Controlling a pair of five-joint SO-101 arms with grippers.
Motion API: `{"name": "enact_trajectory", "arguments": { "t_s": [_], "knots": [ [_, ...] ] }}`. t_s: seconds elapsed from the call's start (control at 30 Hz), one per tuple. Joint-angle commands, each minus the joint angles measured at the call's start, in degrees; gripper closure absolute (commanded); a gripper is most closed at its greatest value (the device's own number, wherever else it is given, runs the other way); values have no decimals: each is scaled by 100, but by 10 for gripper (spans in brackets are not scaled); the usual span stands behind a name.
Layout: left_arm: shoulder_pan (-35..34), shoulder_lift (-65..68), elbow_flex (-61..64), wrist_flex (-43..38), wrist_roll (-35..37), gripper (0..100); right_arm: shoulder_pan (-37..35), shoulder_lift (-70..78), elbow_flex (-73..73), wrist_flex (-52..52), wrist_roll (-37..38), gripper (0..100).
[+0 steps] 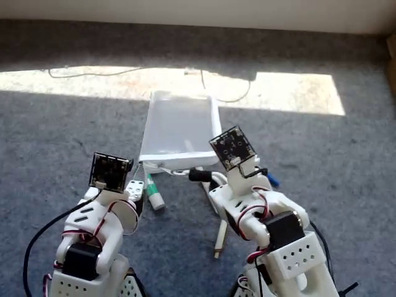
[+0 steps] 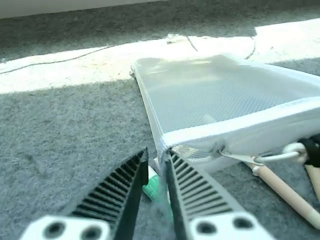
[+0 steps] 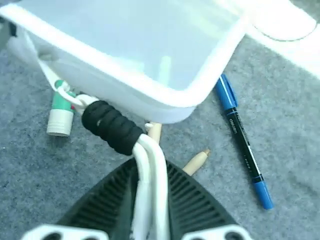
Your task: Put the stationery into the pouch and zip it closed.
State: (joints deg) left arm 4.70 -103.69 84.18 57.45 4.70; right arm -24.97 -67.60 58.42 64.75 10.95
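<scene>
The translucent white pouch (image 1: 178, 130) (image 2: 225, 95) (image 3: 135, 45) lies on the grey carpet with its near edge held up. My right gripper (image 1: 207, 176) (image 3: 149, 167) is shut on the pouch's white zip strap (image 3: 150, 155), just behind its black wrap (image 3: 111, 127). My left gripper (image 1: 141, 173) (image 2: 156, 154) is shut on the pouch's near left corner. A green and white marker (image 1: 153, 192) (image 2: 154, 186) (image 3: 60, 112) lies under it. A blue pen (image 1: 272, 180) (image 3: 242, 142) and a wooden pencil (image 1: 221, 238) (image 2: 285, 192) (image 3: 195, 162) lie on the carpet by the pouch's near edge.
A bright strip of sunlight (image 1: 74, 80) crosses the carpet behind the pouch, with a thin cable (image 1: 86, 73) lying in it. A wall (image 1: 185, 9) runs along the far side. Bare carpet (image 1: 49, 142) spreads to the left and right of the pouch.
</scene>
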Motion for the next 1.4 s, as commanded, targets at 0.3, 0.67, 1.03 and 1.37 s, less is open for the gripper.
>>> {"name": "enact_trajectory", "arguments": {
  "t_s": [0.3,0.67,1.03,1.37],
  "knots": [
    [-136,-57,-57,-70,-62,941,444,-154,-980,611,-79,992],
    [-549,-57,-57,-97,-53,966,1534,-154,-1270,848,-35,992],
    [-549,-57,-57,-70,-53,966,2316,-154,-1270,813,-35,992],
    [-505,-57,-48,-105,-53,957,2220,-154,-1385,840,-53,992]
  ]
}}
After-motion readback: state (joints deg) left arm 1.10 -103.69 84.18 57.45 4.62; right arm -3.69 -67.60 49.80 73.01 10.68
